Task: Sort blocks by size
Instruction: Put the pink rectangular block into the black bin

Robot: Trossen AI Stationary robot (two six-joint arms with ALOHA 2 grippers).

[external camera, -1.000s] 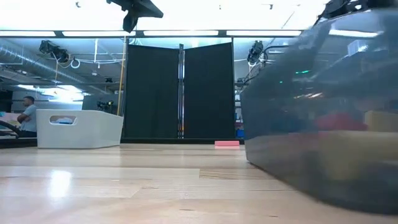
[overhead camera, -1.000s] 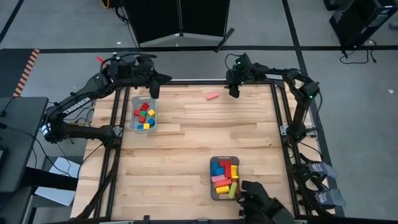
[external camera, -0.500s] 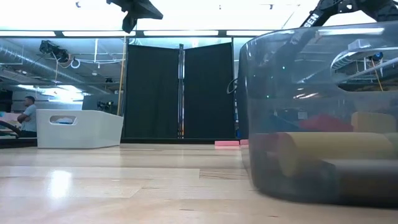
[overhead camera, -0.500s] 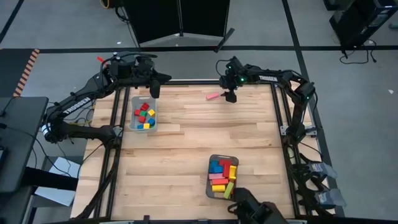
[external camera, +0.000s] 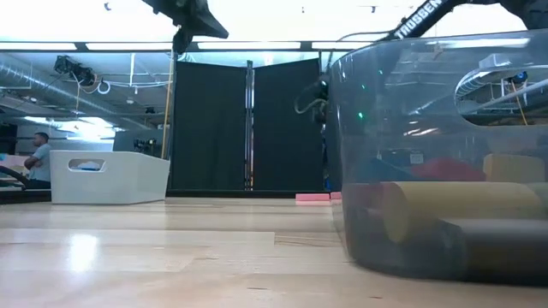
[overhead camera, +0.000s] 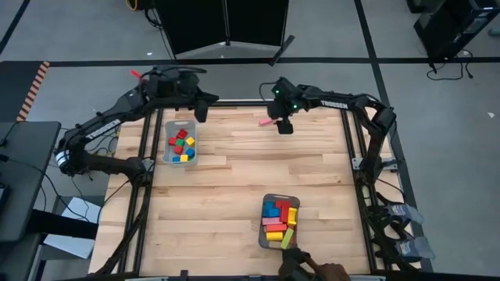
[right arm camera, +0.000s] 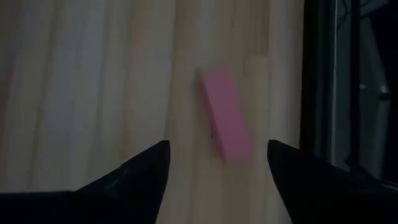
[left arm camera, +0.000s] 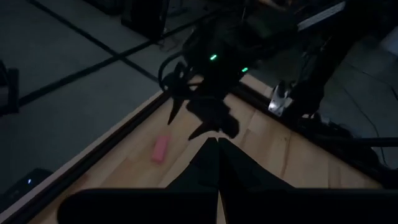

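A pink bar block (overhead camera: 266,122) lies flat on the table near its far edge, and it also shows as the pink bar (right arm camera: 225,115) in the right wrist view. My right gripper (right arm camera: 217,168) hangs open just above and beside it, fingers slanting down, one on either side of the bar's near end and clear of it. Small coloured cubes fill a grey tray (overhead camera: 170,156) at the far left. Longer bars lie in a second grey tray (overhead camera: 266,204) near the front edge. My left gripper (left arm camera: 217,163) is shut and holds nothing, high over the far left corner.
A dark shape, seemingly a person's hand (overhead camera: 308,269), shows at the near edge just below the front tray. That tray (external camera: 445,154) fills the right of the low view. Bare wood spans the table's middle. Black frame rails (overhead camera: 348,140) run along the table's sides.
My right gripper has gone toward the table's left along the far edge, from a little right of the pink bar to just beside it, turning as it went. The front tray has shifted a little toward the left, and the dark shape at the near edge has moved left with it.
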